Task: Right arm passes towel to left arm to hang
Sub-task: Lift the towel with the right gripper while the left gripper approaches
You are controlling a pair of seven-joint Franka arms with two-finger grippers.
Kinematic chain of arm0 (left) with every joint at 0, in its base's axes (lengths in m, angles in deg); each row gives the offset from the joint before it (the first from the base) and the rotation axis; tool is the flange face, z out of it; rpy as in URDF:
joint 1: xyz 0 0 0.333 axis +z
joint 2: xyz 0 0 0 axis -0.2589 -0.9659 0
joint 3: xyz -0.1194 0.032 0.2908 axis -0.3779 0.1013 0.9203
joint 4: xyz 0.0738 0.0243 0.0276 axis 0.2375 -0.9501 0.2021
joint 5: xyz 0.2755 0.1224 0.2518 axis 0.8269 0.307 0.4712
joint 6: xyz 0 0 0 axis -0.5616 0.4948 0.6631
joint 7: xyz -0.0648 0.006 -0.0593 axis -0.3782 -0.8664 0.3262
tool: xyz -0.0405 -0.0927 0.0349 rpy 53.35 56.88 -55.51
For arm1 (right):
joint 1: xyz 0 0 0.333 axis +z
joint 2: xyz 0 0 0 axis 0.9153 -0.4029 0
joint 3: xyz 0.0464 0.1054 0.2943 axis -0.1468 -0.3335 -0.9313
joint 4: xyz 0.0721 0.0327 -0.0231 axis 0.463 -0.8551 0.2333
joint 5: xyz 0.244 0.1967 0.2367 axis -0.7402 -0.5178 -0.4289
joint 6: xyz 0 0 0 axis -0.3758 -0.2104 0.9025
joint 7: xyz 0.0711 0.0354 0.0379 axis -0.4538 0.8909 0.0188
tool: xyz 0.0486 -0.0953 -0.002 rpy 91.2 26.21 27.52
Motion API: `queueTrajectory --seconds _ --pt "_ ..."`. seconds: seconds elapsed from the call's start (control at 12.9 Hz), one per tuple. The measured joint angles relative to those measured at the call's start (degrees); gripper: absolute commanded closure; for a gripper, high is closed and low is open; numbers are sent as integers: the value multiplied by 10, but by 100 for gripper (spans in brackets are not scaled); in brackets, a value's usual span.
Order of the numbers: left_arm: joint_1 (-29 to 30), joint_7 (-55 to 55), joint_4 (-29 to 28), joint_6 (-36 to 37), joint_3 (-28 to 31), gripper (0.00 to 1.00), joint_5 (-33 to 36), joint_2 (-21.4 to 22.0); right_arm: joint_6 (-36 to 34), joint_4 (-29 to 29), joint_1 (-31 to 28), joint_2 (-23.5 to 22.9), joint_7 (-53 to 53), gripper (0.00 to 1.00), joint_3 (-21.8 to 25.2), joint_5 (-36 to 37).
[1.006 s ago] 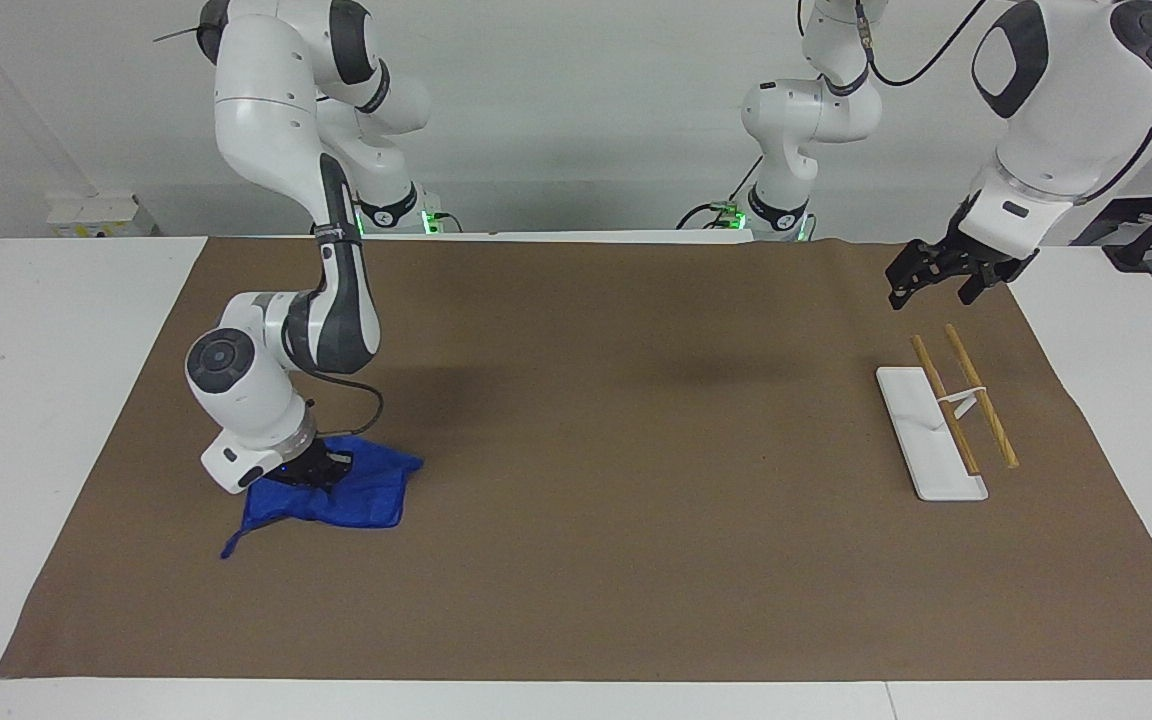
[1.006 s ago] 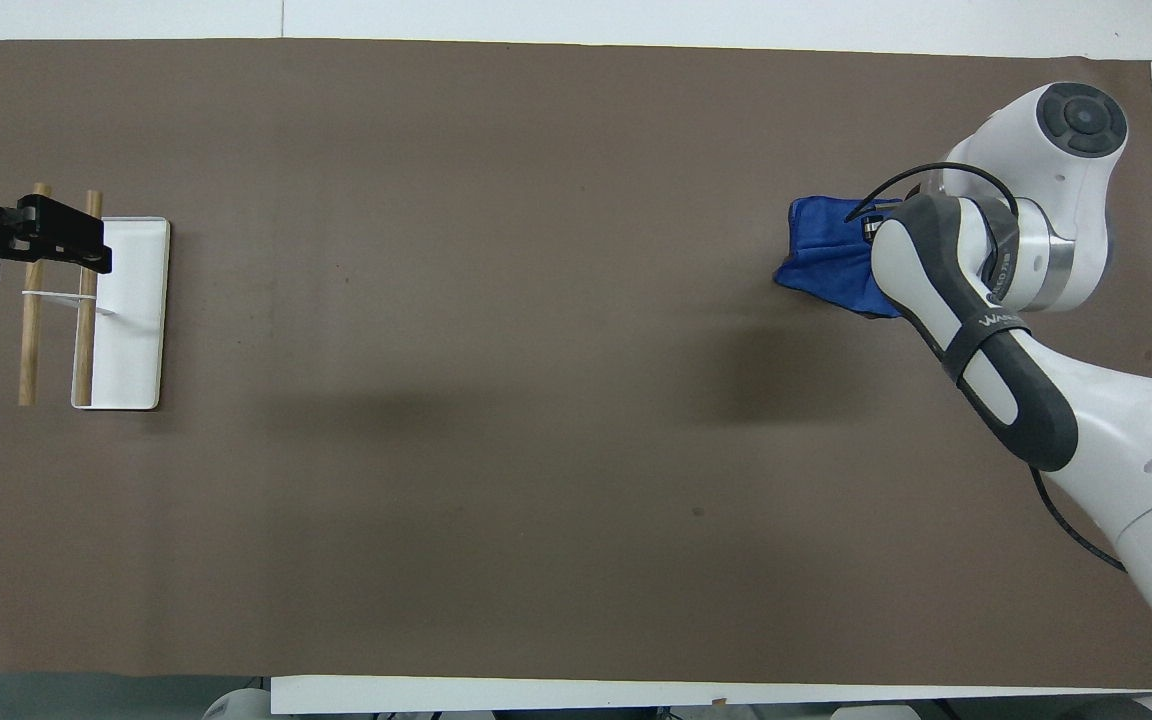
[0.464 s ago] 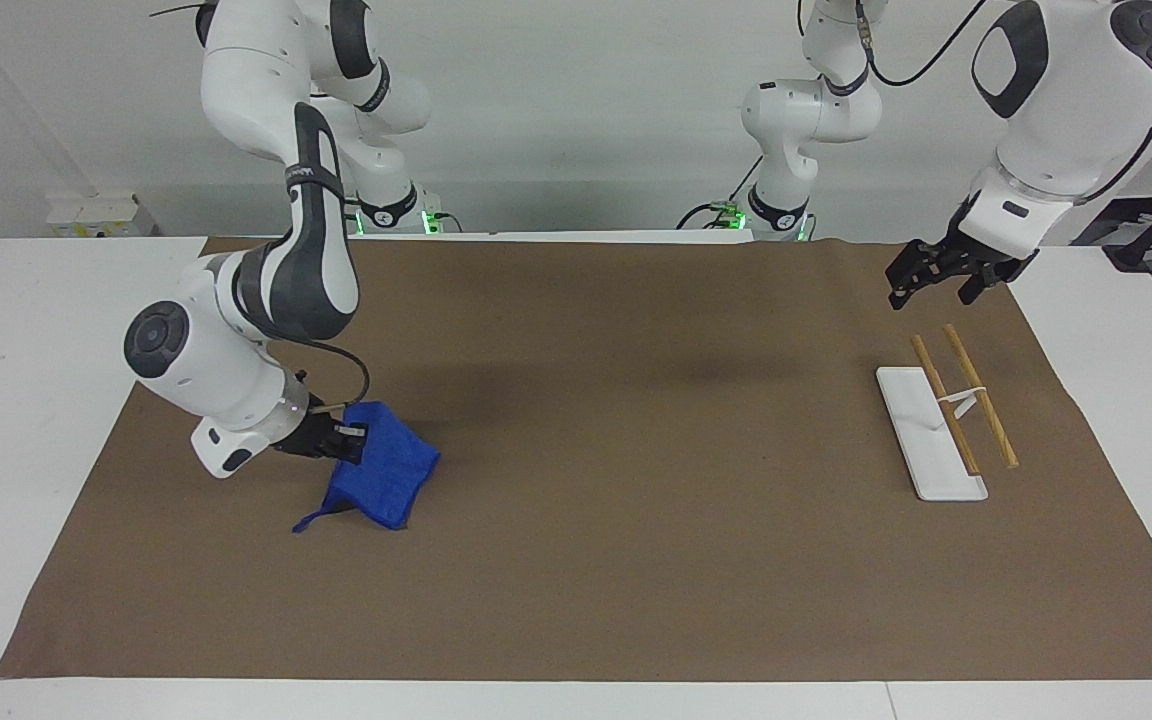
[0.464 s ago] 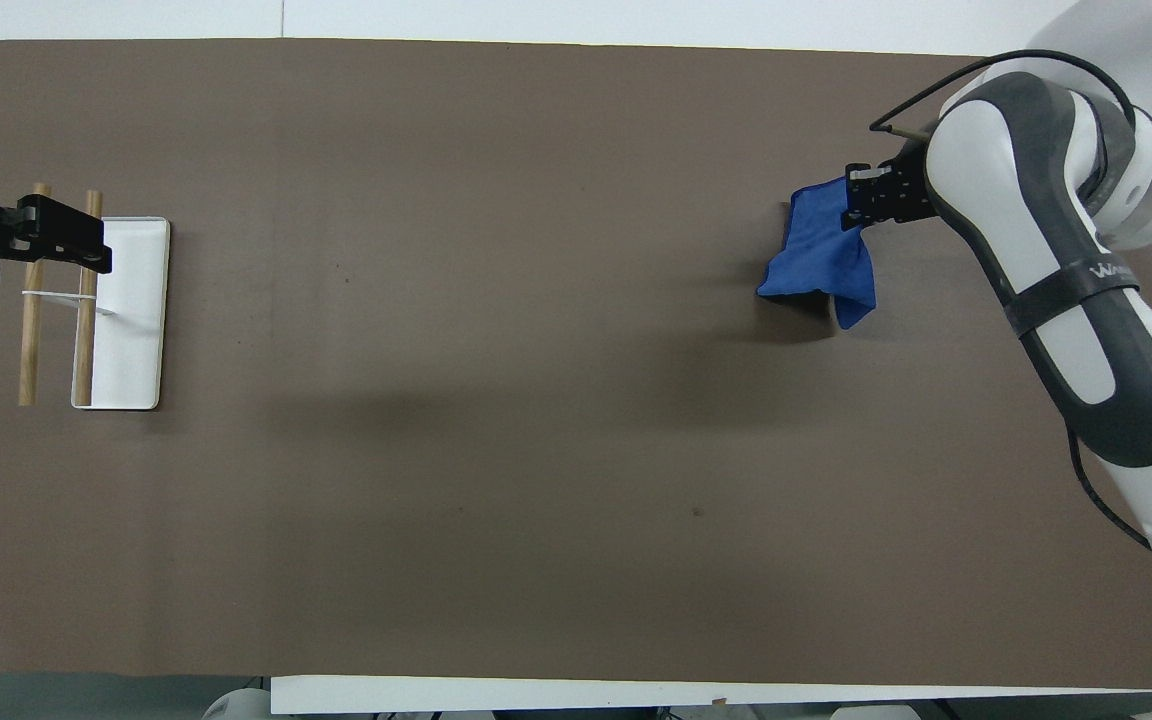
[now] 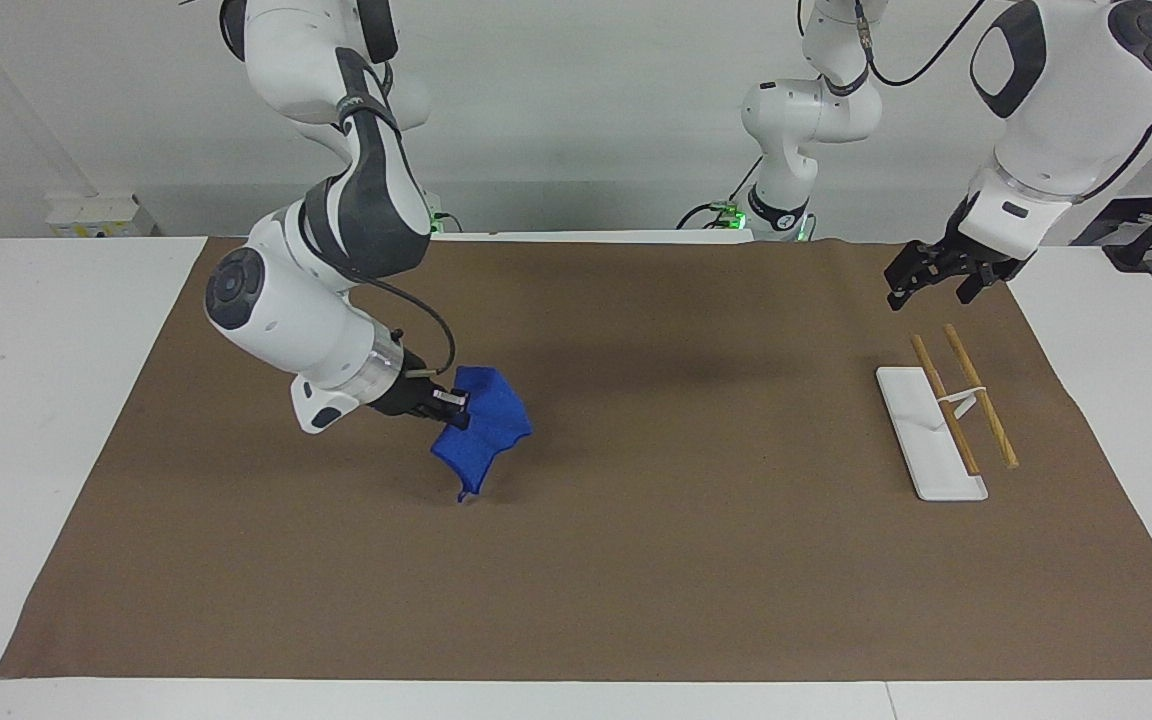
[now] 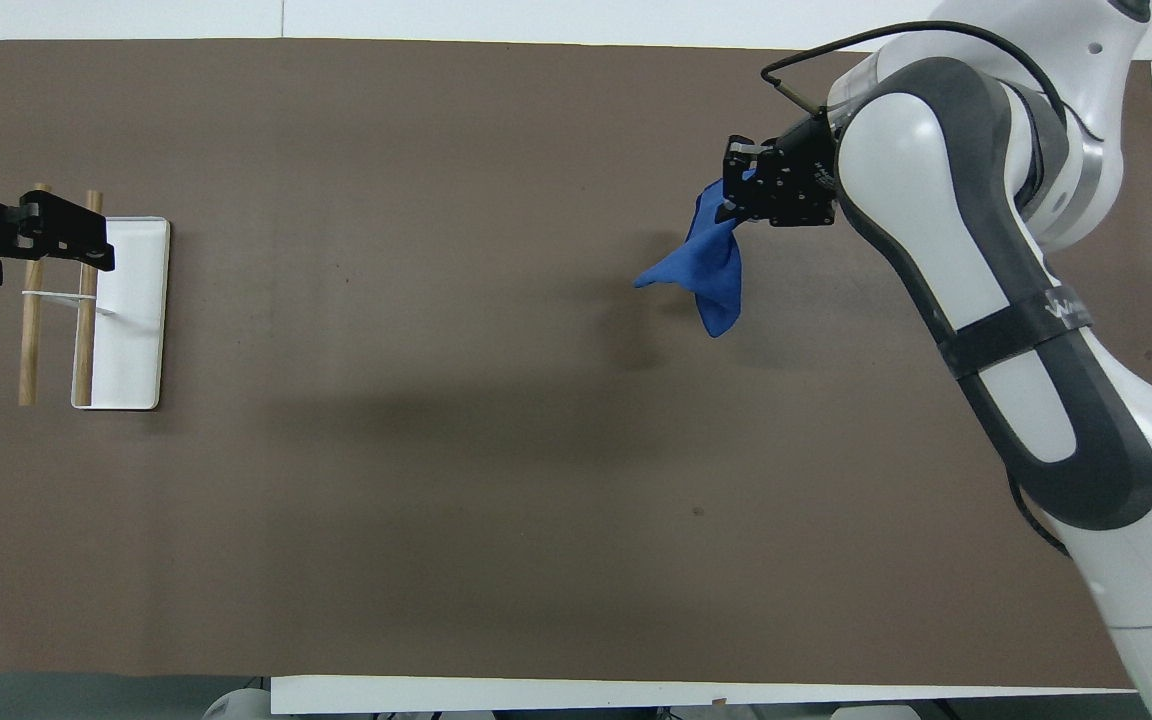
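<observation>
My right gripper (image 5: pixel 455 404) is shut on the upper edge of the blue towel (image 5: pixel 486 432). It holds the towel up over the brown mat, between the right arm's end and the middle of the table. The towel hangs crumpled below the fingers with its loop tail pointing down. In the overhead view the right gripper (image 6: pixel 736 186) shows with the towel (image 6: pixel 712 268) drooping from it. My left gripper (image 5: pixel 936 283) is open and empty, held in the air by the rack at the left arm's end; it also shows in the overhead view (image 6: pixel 46 232).
A rack with a white base (image 5: pixel 921 440) and two wooden rods (image 5: pixel 984 412) stands on the mat at the left arm's end; it also shows in the overhead view (image 6: pixel 131 320). The brown mat (image 5: pixel 636 560) covers most of the table.
My right gripper has lifted the towel off the mat and carried it toward the middle of the table. The left arm has not moved.
</observation>
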Motion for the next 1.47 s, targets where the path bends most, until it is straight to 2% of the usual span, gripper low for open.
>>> queueTrajectory --seconds 0.23,0.62,0.85,1.01,1.16,1.47 --pt "-1 -86 -1 -5 -7 1 -10 0 43 0 39 3 -76 100 -2 -62" --pt "1 -292 -41 -33 1 2 -127 -1 143 -3 135 2 -204 100 -4 -117" --pt "2 -431 -81 -85 3 2 -197 -1 171 -6 160 1 -259 100 -4 -176" --pt "2 -509 -111 -130 1 2 -236 -1 216 -15 175 1 -280 100 -4 -208" --pt "2 -561 -136 -168 -2 2 -267 -1 248 -23 191 1 -299 100 -4 -217" --pt "2 -609 -160 -227 -24 2 -289 -1 252 -25 194 1 -307 100 -3 -233"
